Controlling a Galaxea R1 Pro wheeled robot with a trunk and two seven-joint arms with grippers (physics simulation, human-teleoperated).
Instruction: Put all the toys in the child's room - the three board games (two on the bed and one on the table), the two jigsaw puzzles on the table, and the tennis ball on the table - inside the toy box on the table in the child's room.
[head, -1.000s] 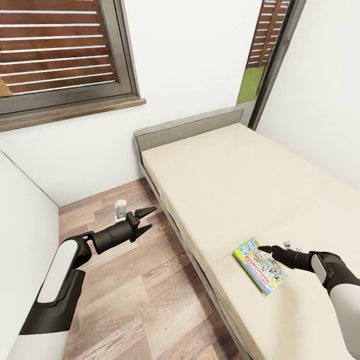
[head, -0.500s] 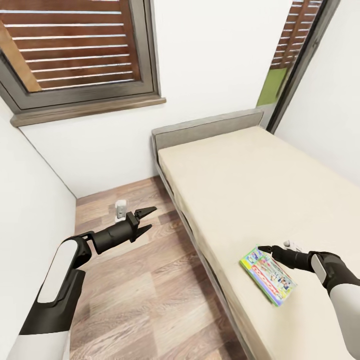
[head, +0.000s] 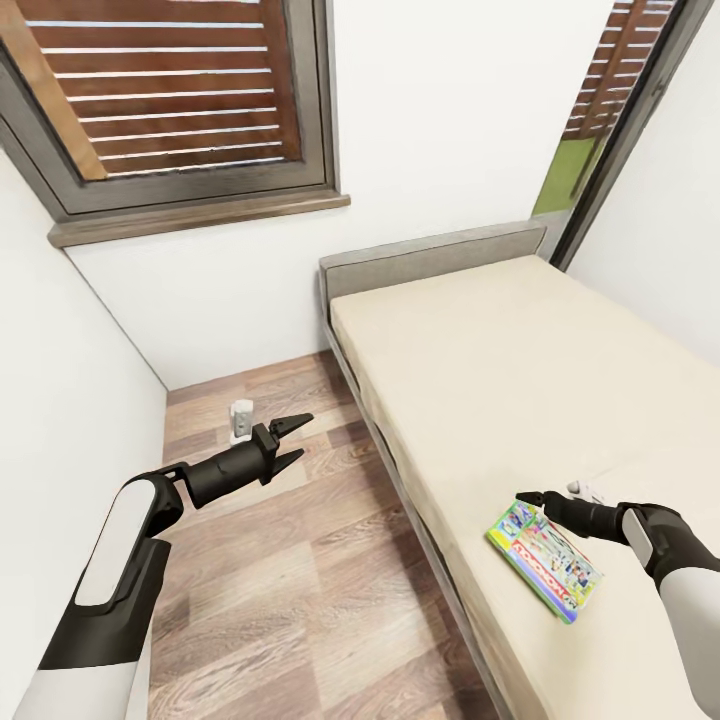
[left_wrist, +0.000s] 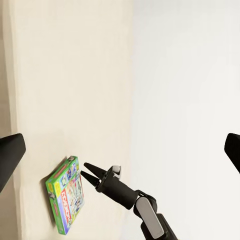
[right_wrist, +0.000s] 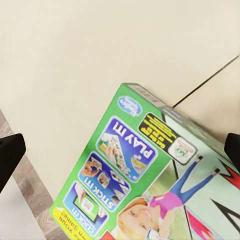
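Now, at the left, the left gripper (head: 290, 440) is hanging over the wood-plank floor (head: 290, 590) with its 2 black fingers spread wide, gripping nothing. A small white object (head: 241, 420) is mounted on the left arm at its gripper. Further right, the bed (head: 520, 380) with its smooth beige top and grey headboard is carrying 1 flat green-edged game box (head: 546, 560) near its edge. The right gripper (head: 528, 497) is hovering just above the box's far corner, jaws parted, not touching it.
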